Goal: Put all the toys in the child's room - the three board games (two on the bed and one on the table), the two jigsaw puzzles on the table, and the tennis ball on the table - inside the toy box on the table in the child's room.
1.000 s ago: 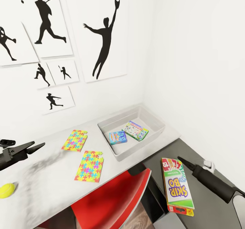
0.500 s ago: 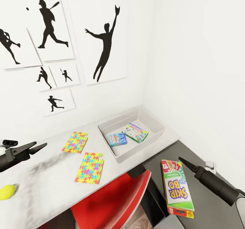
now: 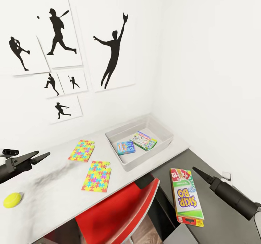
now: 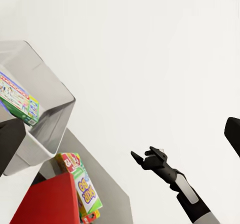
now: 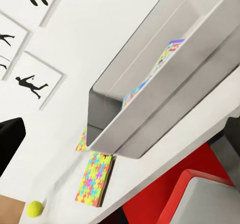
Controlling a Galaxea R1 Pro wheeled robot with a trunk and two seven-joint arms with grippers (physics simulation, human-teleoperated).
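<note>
Grey toy box (image 3: 164, 142) on the counter (image 3: 54, 196) holds a small blue game box (image 3: 125, 147) and a Monopoly box (image 3: 144, 140); two jigsaw puzzles (image 3: 96, 176) and a tennis ball (image 3: 12, 200) lie beside the toy box; SKIP-BO box (image 3: 186, 196) sits on a dark surface below it; left gripper (image 3: 40, 157) jaws wide open, empty; right gripper (image 3: 197, 171) state unclear.

Two board games (image 3: 135, 144) in toy box (image 3: 159, 127) — puzzles (image 3: 90, 162) left, on table (image 3: 58, 196).

Both arms (image 3: 232, 196) matte black; right forearm rounded, tapering to pointed tip; pale grey band, apparently, at wrist.
</note>
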